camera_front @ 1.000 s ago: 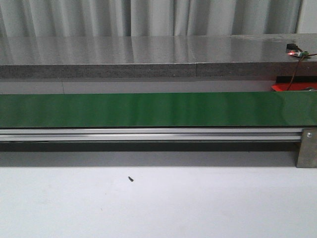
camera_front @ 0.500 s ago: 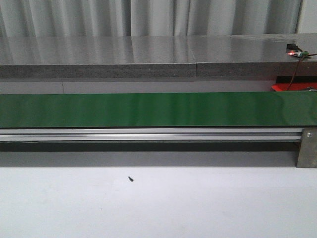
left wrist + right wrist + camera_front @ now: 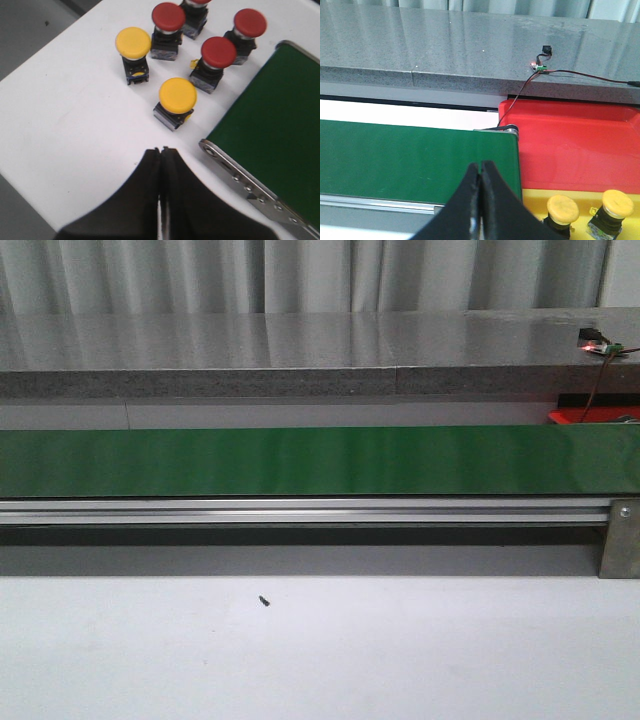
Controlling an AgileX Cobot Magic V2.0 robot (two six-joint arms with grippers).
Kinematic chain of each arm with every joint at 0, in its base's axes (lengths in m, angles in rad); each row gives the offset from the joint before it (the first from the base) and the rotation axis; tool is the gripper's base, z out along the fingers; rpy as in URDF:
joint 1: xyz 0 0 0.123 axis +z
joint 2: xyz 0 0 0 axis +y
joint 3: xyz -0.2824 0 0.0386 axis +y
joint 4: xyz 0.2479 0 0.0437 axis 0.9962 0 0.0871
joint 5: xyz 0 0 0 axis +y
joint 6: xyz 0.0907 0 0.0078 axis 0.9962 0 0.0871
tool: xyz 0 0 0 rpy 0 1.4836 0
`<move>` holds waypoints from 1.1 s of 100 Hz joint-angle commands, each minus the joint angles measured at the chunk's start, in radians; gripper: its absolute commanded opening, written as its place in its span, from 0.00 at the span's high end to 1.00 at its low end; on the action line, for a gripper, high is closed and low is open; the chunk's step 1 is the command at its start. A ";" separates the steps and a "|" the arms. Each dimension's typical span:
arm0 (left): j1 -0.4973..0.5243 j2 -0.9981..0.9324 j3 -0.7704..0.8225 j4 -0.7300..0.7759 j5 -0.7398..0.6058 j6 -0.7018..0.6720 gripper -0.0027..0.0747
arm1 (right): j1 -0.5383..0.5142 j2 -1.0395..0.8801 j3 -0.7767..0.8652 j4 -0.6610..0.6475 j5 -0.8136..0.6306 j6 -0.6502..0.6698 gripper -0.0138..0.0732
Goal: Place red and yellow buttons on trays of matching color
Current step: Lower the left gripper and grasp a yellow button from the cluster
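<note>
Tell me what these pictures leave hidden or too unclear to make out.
- Front view: no buttons, trays mostly out of frame; only a red tray sliver shows.
- Left wrist view: the topmost red button is cut by the edge.
- Right wrist view: the yellow tray is cut off; closed jaws hide its corner.

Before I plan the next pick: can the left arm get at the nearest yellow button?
Probably yes. The yellow button stands on the white table just beyond the shut left tool, with bare surface between them; the conveyor belt runs alongside, not across the path.

A bare green conveyor belt [image 3: 300, 461] crosses before a grey counter [image 3: 300, 350].
</note>
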 commanded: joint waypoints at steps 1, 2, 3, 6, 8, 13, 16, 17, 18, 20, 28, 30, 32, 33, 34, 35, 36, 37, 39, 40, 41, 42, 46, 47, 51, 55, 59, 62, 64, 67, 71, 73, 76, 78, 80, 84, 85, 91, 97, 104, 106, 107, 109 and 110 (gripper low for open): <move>0.018 0.054 -0.073 -0.010 -0.012 -0.007 0.88 | 0.003 0.002 -0.025 0.004 -0.060 -0.008 0.92; 0.018 0.061 -0.077 -0.011 -0.003 -0.005 0.85 | 0.003 0.002 -0.025 0.004 -0.060 -0.008 0.92; 0.018 0.073 -0.086 -0.013 0.001 -0.005 0.84 | 0.003 0.002 -0.025 0.004 -0.060 -0.008 0.92; 0.020 0.098 -0.102 -0.019 0.014 0.007 0.75 | 0.003 0.002 -0.025 0.004 -0.060 -0.008 0.92; 0.020 0.114 -0.114 -0.025 0.021 0.023 0.72 | 0.003 0.002 -0.025 0.004 -0.061 -0.008 0.92; 0.020 0.150 -0.139 -0.047 0.028 0.064 0.57 | 0.003 0.002 -0.025 0.004 -0.061 -0.008 0.92; 0.020 0.166 -0.153 -0.063 0.032 0.083 0.49 | 0.003 0.002 -0.025 0.004 -0.061 -0.008 0.92; 0.020 0.173 -0.160 -0.072 0.032 0.086 0.48 | 0.003 0.002 -0.025 0.004 -0.061 -0.008 0.92; 0.020 0.176 -0.163 -0.075 0.032 0.090 0.44 | 0.003 0.002 -0.025 0.004 -0.061 -0.008 0.92; 0.020 0.186 -0.173 -0.085 0.032 0.097 0.40 | 0.003 0.002 -0.025 0.004 -0.061 -0.008 0.92; 0.020 0.216 -0.209 -0.105 0.032 0.097 0.29 | 0.003 0.002 -0.025 0.004 -0.061 -0.008 0.92; 0.020 0.221 -0.214 -0.111 0.035 0.097 0.29 | 0.003 0.002 -0.025 0.004 -0.061 -0.008 0.92; 0.020 0.228 -0.224 -0.116 0.036 0.097 0.29 | 0.003 0.002 -0.025 0.004 -0.061 -0.008 0.92; 0.020 0.233 -0.230 -0.119 0.041 0.097 0.29 | 0.003 0.002 -0.025 0.004 -0.061 -0.008 0.92; 0.020 0.236 -0.233 -0.119 0.044 0.097 0.29 | 0.003 0.002 -0.025 0.004 -0.061 -0.008 0.92; 0.020 0.241 -0.240 -0.121 0.050 0.097 0.29 | 0.003 0.002 -0.025 0.004 -0.061 -0.008 0.92; 0.020 0.244 -0.244 -0.121 0.053 0.097 0.29 | 0.003 0.002 -0.025 0.004 -0.061 -0.008 0.92; 0.020 0.248 -0.248 -0.122 0.062 0.097 0.30 | 0.003 0.002 -0.025 0.004 -0.061 -0.008 0.92; 0.020 0.260 -0.264 -0.124 0.079 0.097 0.30 | 0.003 0.002 -0.025 0.004 -0.061 -0.008 0.92; 0.020 0.264 -0.268 -0.127 0.085 0.097 0.31 | 0.003 0.002 -0.025 0.004 -0.061 -0.008 0.92; 0.020 0.268 -0.273 -0.127 0.091 0.097 0.31 | 0.003 0.002 -0.025 0.004 -0.061 -0.008 0.92; 0.020 0.275 -0.281 -0.130 0.105 0.099 0.31 | 0.003 0.002 -0.025 0.004 -0.061 -0.008 0.92; 0.020 0.296 -0.304 -0.138 0.136 0.105 0.32 | 0.003 0.002 -0.025 0.004 -0.061 -0.008 0.92; 0.020 0.305 -0.313 -0.140 0.147 0.110 0.32 | 0.003 0.002 -0.025 0.004 -0.061 -0.008 0.92; 0.020 0.327 -0.336 -0.152 0.177 0.133 0.32 | 0.003 0.002 -0.025 0.004 -0.062 -0.008 0.92; 0.021 0.355 -0.365 -0.170 0.202 0.152 0.32 | 0.003 0.002 -0.025 0.004 -0.062 -0.008 0.92; 0.021 0.382 -0.396 -0.182 0.234 0.164 0.32 | 0.003 0.002 -0.025 0.004 -0.062 -0.008 0.92; 0.021 0.399 -0.416 -0.188 0.248 0.169 0.32 | 0.003 0.002 -0.025 0.004 -0.062 -0.008 0.92; 0.021 0.412 -0.430 -0.191 0.256 0.169 0.32 | 0.003 0.002 -0.025 0.004 -0.062 -0.008 0.92; 0.021 0.428 -0.447 -0.196 0.262 0.169 0.32 | 0.003 0.002 -0.025 0.004 -0.062 -0.008 0.92; 0.021 0.447 -0.471 -0.201 0.265 0.170 0.32 | 0.003 0.002 -0.025 0.004 -0.062 -0.008 0.92; 0.023 0.456 -0.482 -0.201 0.267 0.170 0.32 | 0.003 0.002 -0.025 0.004 -0.062 -0.008 0.92; 0.025 0.468 -0.497 -0.206 0.274 0.170 0.32 | 0.003 0.002 -0.025 0.004 -0.062 -0.008 0.92; 0.027 0.480 -0.512 -0.209 0.284 0.170 0.32 | 0.003 0.002 -0.025 0.004 -0.062 -0.008 0.92; 0.027 0.486 -0.520 -0.214 0.291 0.170 0.32 | 0.003 0.002 -0.025 0.004 -0.062 -0.008 0.92; 0.031 0.505 -0.538 -0.214 0.309 0.170 0.32 | 0.003 0.002 -0.025 0.004 -0.062 -0.008 0.92; 0.031 0.511 -0.543 -0.214 0.312 0.170 0.32 | 0.003 0.002 -0.025 0.004 -0.062 -0.008 0.92; 0.035 0.531 -0.557 -0.214 0.320 0.170 0.32 | 0.003 0.002 -0.025 0.004 -0.062 -0.008 0.92; 0.040 0.547 -0.564 -0.214 0.322 0.170 0.32 | 0.003 0.002 -0.025 0.004 -0.062 -0.008 0.92; 0.041 0.566 -0.565 -0.214 0.329 0.170 0.32 | 0.003 0.002 -0.025 0.004 -0.062 -0.008 0.92; 0.041 0.568 -0.565 -0.214 0.331 0.170 0.32 | 0.003 0.002 -0.025 0.004 -0.062 -0.008 0.92; 0.041 0.571 -0.565 -0.214 0.331 0.170 0.32 | 0.003 0.002 -0.025 0.004 -0.062 -0.008 0.92; 0.041 0.577 -0.565 -0.214 0.331 0.170 0.32 | 0.003 0.002 -0.025 0.004 -0.062 -0.008 0.92; 0.041 0.581 -0.565 -0.214 0.331 0.170 0.32 | 0.003 0.002 -0.025 0.004 -0.062 -0.008 0.92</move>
